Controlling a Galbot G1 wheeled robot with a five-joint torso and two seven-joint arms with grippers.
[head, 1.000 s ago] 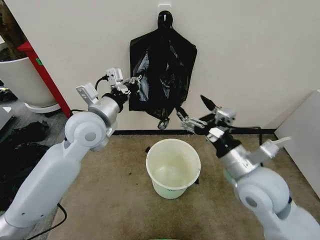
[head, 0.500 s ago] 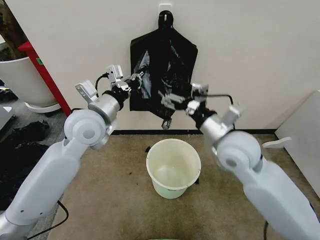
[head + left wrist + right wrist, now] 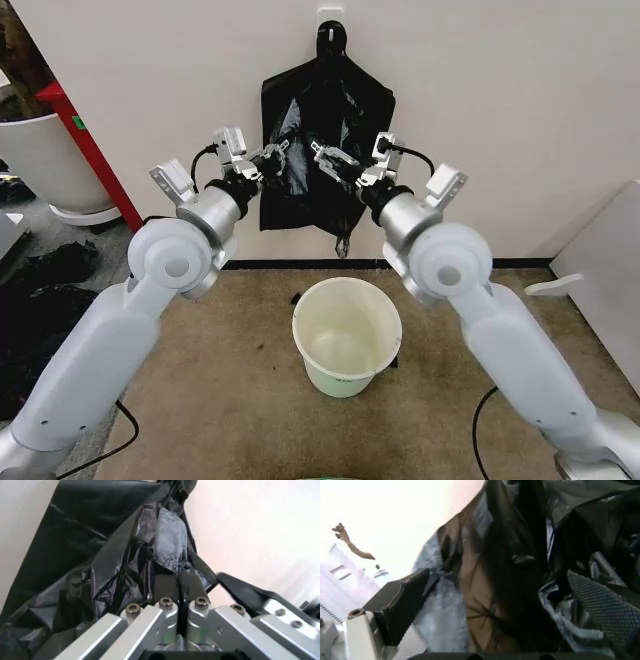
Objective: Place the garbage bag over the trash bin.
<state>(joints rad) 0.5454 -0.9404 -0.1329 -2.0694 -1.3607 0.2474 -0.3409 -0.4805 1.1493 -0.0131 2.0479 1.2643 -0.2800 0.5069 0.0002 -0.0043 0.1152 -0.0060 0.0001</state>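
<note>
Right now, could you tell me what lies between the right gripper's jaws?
In the right wrist view, the right gripper has its jaws open, with wrinkled film of the garbage bag between them.

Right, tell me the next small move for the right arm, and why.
Probably shut the right gripper on the garbage bag: its jaws stand open with film between them, while the left gripper is shut on the bag's other side, above the trash bin.

The garbage bag (image 3: 325,150) is glossy black with pale grey sheen on its wrinkles, the trash bin (image 3: 346,335) white outside and cream inside, standing on tan-brown carpet (image 3: 230,400) before a plain off-white wall (image 3: 500,100).
</note>
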